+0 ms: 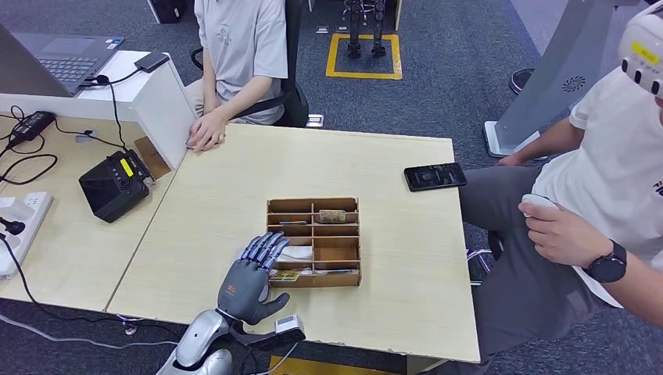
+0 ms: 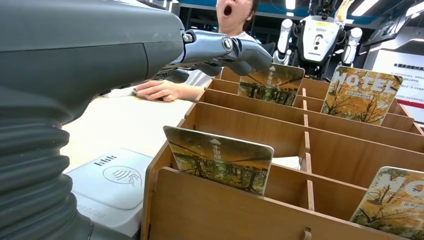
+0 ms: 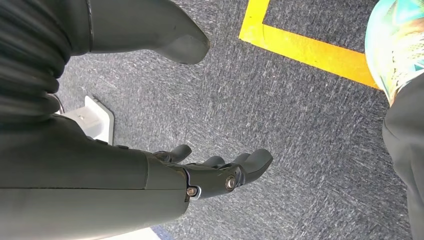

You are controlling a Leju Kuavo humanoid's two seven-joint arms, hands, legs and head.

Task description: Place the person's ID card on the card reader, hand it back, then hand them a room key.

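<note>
We hold our left hand (image 1: 252, 275) flat, fingers spread and empty, over the box (image 1: 314, 241) holding four key cards (image 2: 220, 157).

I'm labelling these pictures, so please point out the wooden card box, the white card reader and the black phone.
wooden card box (image 1: 353, 241), head view, on its right wall.
white card reader (image 2: 116, 182), left wrist view, on its top face by the wave symbol.
black phone (image 1: 435, 176), head view, on the middle of its screen.

Grey carpet (image 1: 461, 70) — yellow floor marking (image 1: 363, 74), wooden table (image 1: 406, 312)
</note>
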